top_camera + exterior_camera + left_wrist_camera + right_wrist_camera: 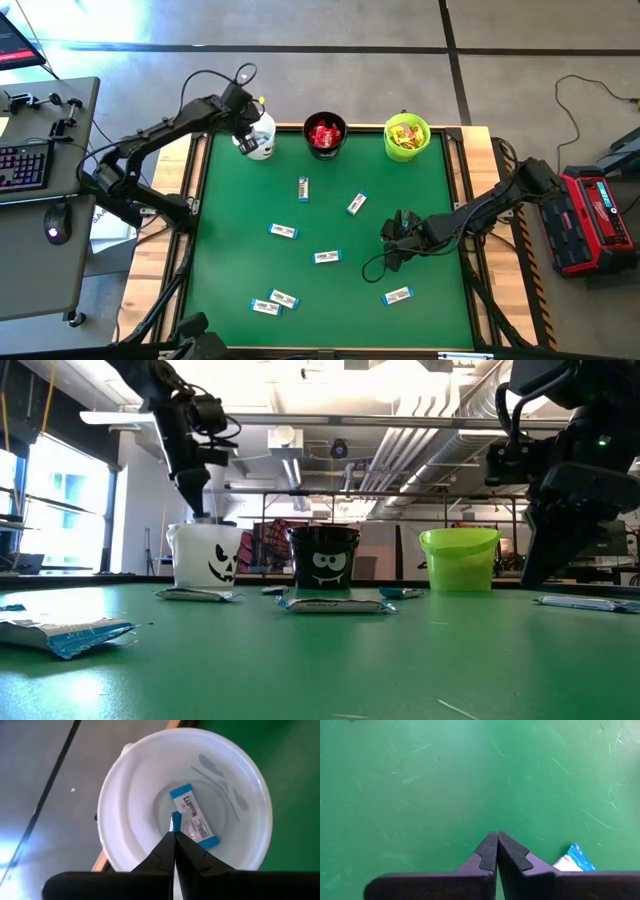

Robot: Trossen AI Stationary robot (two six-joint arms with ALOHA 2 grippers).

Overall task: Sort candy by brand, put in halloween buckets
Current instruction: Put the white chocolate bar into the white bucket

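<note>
- The left gripper (174, 834) hangs over the white bucket (125, 795), pinched shut on a white-and-blue bar (175, 821) — I think so it can drop in beside the bar (195, 814) lying there.
- The right gripper (497, 840) sits shut and holds nothing, low over the green table (420, 200).
- Seven more thin, flat bars lie on the table.
- Red candy (324, 132) fills the black bucket (325, 150); yellow candy (406, 133) fills the green bucket (388, 145).

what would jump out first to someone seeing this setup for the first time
Three halloween buckets line the far edge of the green table: a white bucket, a black bucket with red candy, and a lime green bucket with yellow candy. The left gripper hangs over the white bucket, jaws shut on a blue-ended bar, above another bar lying inside. White-and-blue bars lie scattered across the mat, with the right gripper low among them.
</note>
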